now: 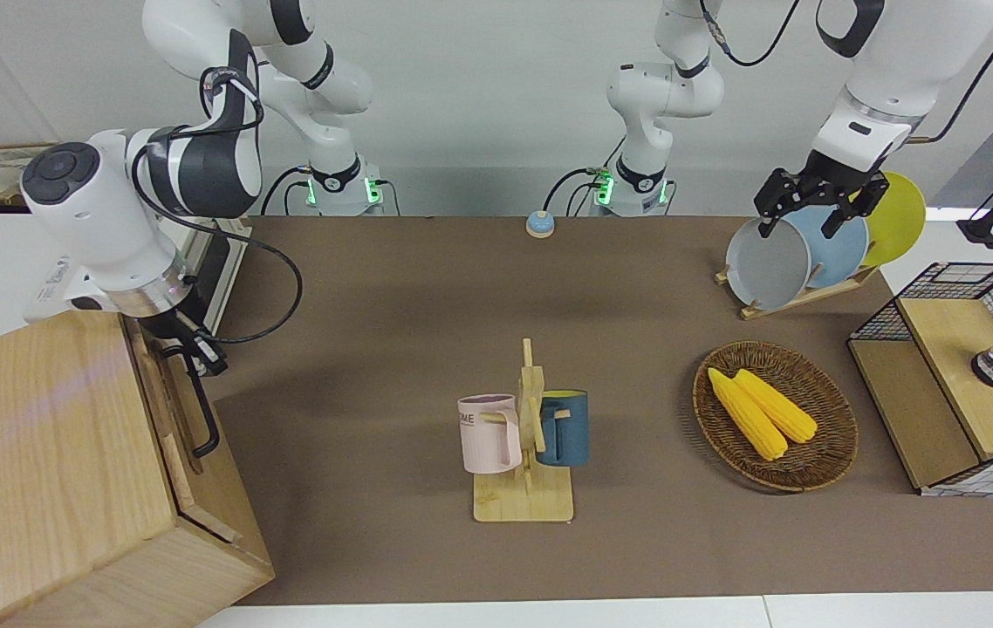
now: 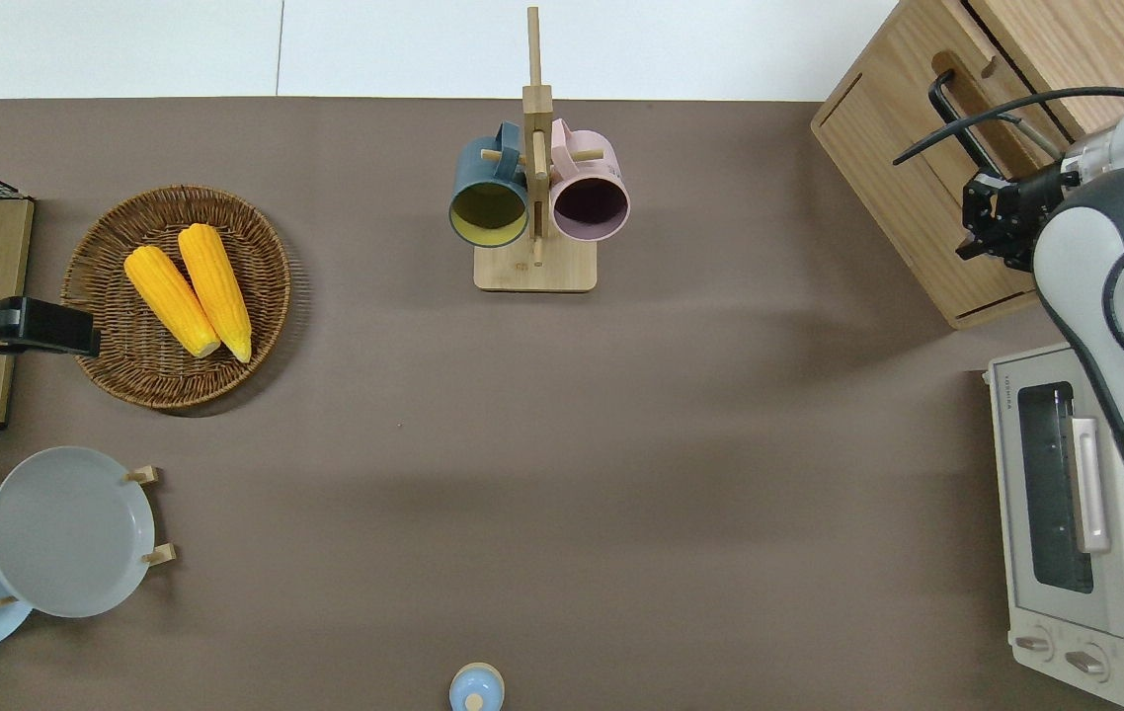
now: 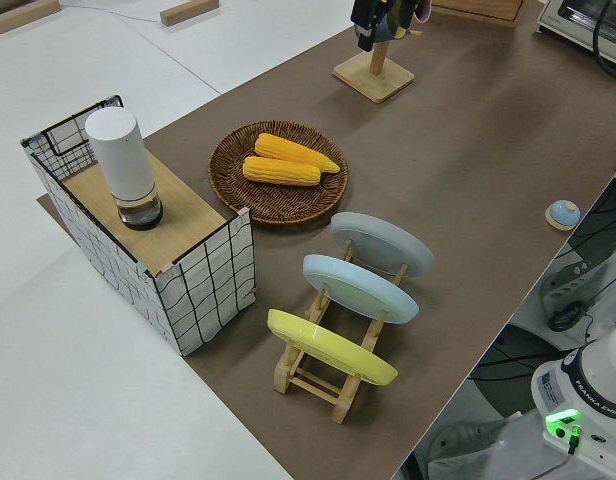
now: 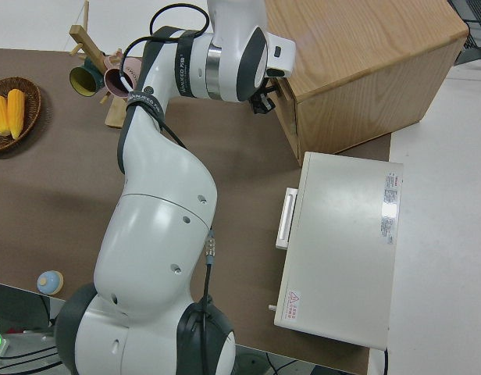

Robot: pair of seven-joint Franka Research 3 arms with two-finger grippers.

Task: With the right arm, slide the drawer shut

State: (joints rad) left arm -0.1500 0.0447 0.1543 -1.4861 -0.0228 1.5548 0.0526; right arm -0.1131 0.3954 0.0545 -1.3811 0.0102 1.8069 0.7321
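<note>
The light-wood drawer [image 1: 167,410] with its black loop handle [image 1: 202,410] sits in the big light-wood cabinet [image 1: 43,462] at the right arm's end of the table. It sticks out only a little. In the overhead view the drawer front [image 2: 972,109] and handle [image 2: 957,123] show too. My right gripper [image 1: 193,353] is against the drawer front at the handle's end nearer to the robots; it also shows in the overhead view [image 2: 989,217]. My left arm is parked, its gripper [image 1: 813,214] open and empty.
A white toaster oven [image 2: 1066,513] stands beside the cabinet, nearer to the robots. A wooden mug rack [image 1: 524,453] holds a pink mug and a blue mug mid-table. A basket of corn [image 1: 776,414], a plate rack [image 1: 797,253] and a wire crate [image 1: 959,384] are at the left arm's end.
</note>
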